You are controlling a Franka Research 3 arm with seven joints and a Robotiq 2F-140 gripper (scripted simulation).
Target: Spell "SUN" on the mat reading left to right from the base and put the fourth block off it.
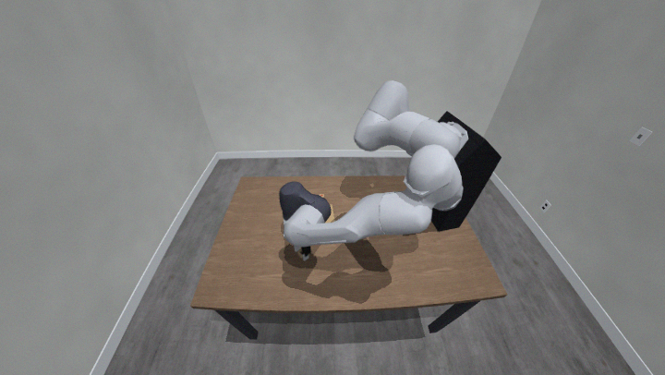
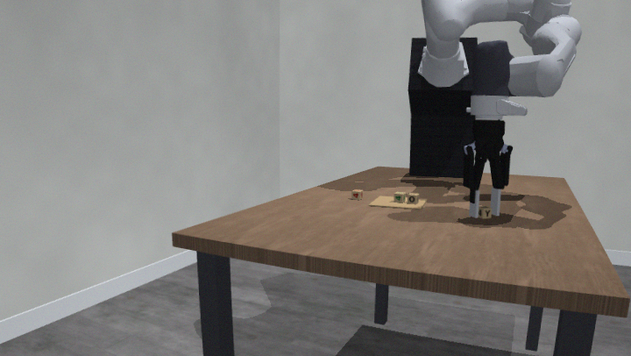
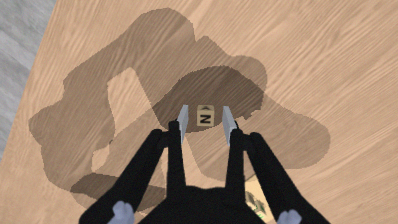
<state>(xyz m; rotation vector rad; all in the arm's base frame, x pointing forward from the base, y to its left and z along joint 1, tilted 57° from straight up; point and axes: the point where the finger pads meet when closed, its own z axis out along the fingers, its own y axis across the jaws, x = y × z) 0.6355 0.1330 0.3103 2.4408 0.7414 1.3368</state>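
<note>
A wooden block with N on top [image 3: 205, 116] [image 2: 485, 212] rests on the bare table, off the mat. My gripper [image 3: 205, 113] [image 2: 485, 211] [image 1: 305, 253] is lowered around it, one finger on each side with a small gap on both; it is open and holds nothing. The tan mat [image 2: 382, 202] lies flat further left in the exterior view, with two blocks side by side on it: one with a green mark [image 2: 400, 196] and one showing O on its side [image 2: 413, 198]. A fourth block with red marking [image 2: 357, 194] sits on the table left of the mat. In the top view my arm hides most of these.
The wooden table [image 2: 397, 256] [image 1: 260, 279] carries the black base box [image 2: 437, 110] [image 1: 470, 172] at its back edge. The table's left edge shows in the wrist view, with grey floor [image 3: 20, 30] beyond it.
</note>
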